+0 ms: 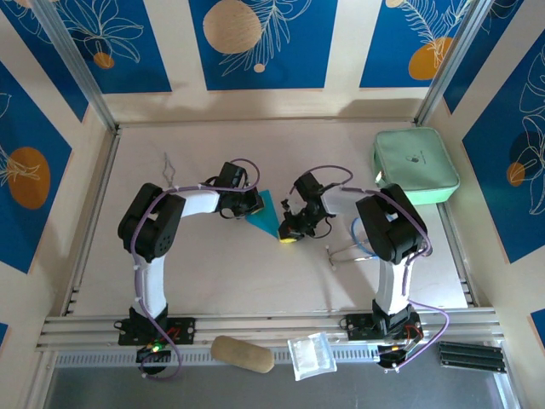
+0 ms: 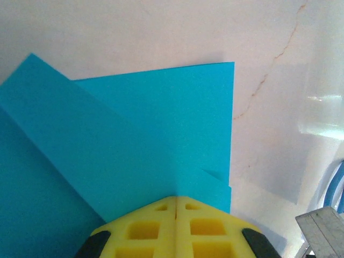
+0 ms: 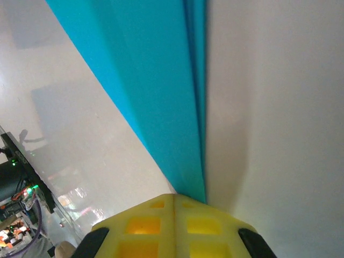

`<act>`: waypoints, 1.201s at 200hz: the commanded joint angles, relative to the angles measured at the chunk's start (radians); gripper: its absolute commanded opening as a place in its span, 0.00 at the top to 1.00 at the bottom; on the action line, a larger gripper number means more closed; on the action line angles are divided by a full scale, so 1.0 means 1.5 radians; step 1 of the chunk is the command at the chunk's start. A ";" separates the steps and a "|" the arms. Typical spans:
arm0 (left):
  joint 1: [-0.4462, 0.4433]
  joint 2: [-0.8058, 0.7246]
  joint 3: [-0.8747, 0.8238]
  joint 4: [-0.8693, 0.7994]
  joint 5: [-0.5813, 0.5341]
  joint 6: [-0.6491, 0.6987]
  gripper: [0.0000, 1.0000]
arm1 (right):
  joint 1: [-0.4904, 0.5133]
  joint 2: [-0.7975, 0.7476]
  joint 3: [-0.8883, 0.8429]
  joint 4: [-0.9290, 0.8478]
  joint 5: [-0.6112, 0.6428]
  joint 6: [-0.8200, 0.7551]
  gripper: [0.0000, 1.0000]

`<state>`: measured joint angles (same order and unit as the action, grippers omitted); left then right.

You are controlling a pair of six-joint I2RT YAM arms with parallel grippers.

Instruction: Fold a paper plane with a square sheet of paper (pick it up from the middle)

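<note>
Looks mid-fold: the partly creased sheet of paper (image 1: 267, 215) sits dead center, left gripper (image 2: 176, 200) and right gripper (image 3: 174, 196) both pinched shut on it, so next probably needs a careful, even crease.

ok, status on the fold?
Left gripper shut on paper. Right gripper shut on its other end. Paper folded, creased. Green pouch well aside.

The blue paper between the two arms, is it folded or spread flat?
Folded: the blue paper shows overlapping layers and slanted edges.
</note>
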<state>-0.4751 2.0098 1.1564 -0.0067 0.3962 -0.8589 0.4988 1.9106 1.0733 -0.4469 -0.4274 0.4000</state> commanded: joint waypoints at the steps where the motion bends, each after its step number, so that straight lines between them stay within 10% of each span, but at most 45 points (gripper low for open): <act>1: 0.013 0.035 -0.027 -0.052 -0.048 0.004 1.00 | -0.007 -0.035 -0.004 -0.017 -0.032 -0.002 0.97; 240: -0.048 -0.076 -0.025 -0.007 0.016 0.059 0.87 | 0.016 0.100 0.084 -0.045 0.100 -0.001 0.97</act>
<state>-0.5148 1.9373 1.1454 -0.0166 0.4000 -0.8204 0.5194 1.9957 1.2194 -0.4412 -0.3260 0.4080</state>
